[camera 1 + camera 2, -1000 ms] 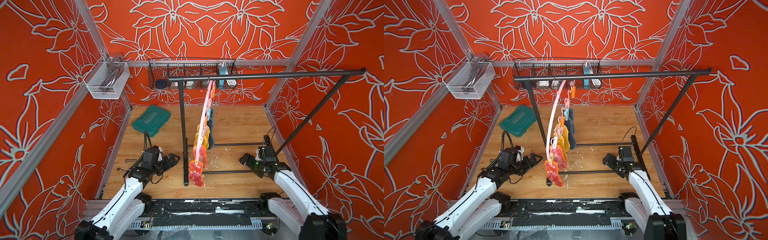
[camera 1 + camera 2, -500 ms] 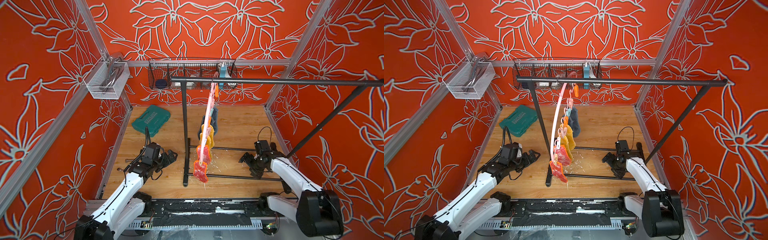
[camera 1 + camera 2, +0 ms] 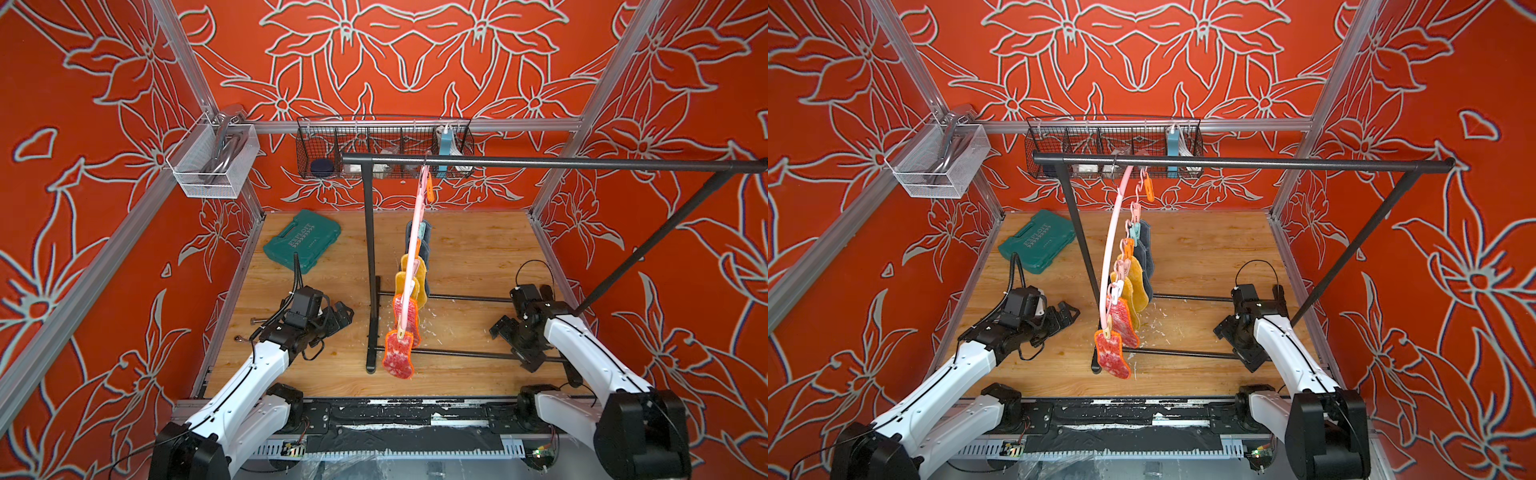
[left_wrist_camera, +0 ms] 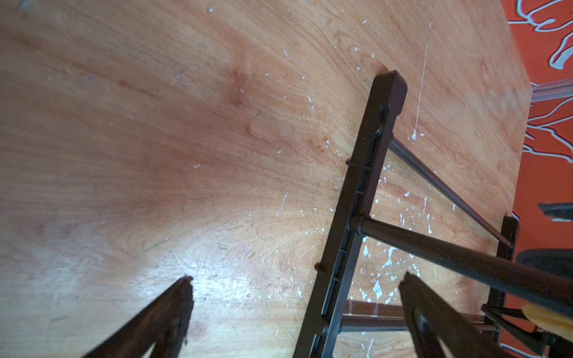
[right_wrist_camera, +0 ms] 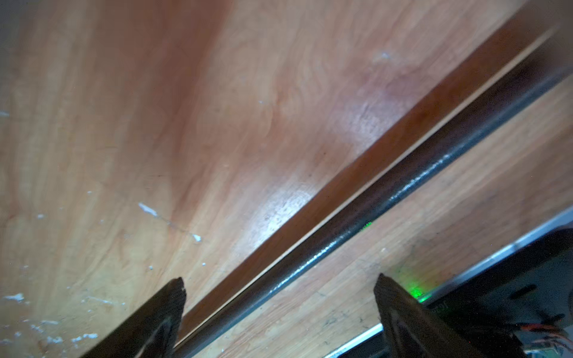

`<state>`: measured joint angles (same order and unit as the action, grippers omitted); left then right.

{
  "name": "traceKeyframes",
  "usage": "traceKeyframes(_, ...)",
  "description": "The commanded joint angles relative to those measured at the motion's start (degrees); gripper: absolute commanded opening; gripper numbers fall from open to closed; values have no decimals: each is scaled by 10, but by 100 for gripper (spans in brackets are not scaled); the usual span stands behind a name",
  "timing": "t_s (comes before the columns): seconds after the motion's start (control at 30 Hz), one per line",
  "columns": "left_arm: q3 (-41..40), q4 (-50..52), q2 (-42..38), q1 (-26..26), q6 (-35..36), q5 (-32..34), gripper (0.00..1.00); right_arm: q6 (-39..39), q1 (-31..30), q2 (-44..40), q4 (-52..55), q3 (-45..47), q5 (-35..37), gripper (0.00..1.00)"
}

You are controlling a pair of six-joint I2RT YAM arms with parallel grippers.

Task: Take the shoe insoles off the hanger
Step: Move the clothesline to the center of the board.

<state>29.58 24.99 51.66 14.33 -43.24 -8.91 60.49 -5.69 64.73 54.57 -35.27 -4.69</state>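
Both arms' jaws are held spread and empty beside the black metal rack [image 3: 368,249], which, if bumped, could swing the foot-shaped fabric insoles [image 3: 398,359] on the pink plastic hanger [image 3: 1108,245].

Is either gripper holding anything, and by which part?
Nothing held. Left gripper and right gripper both open, empty; shoe insoles hang pegged on the hanger.

I see the insoles [image 3: 398,359] pegged along the hanger [image 3: 416,226] on the rack [image 3: 369,249]. My left gripper [image 3: 345,316] and right gripper [image 3: 515,347] flank them, well apart, jaws spread.
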Motion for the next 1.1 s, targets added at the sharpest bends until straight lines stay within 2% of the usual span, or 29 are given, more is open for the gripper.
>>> traceKeyframes(0.0, 5, 3, 1, 2, 8, 18, 98, 12, -3, 40, -34, 19, -38, 99)
traceKeyframes(0.2, 5, 7, 1, 2, 7, 25, 98, 21, -4, 110, -104, 20, -101, 99)
traceKeyframes(0.43, -2, 15, -18, 3, 2, 42, 98, 92, -30, 162, -197, 17, -177, 97)
traceKeyframes(0.67, -1, 25, -32, 3, 1, 58, 98, 203, -97, 206, -276, -17, -206, 92)
traceKeyframes(1.07, 8, 54, -70, 3, 0, 84, 98, 332, -172, 303, -384, -106, -226, 87)
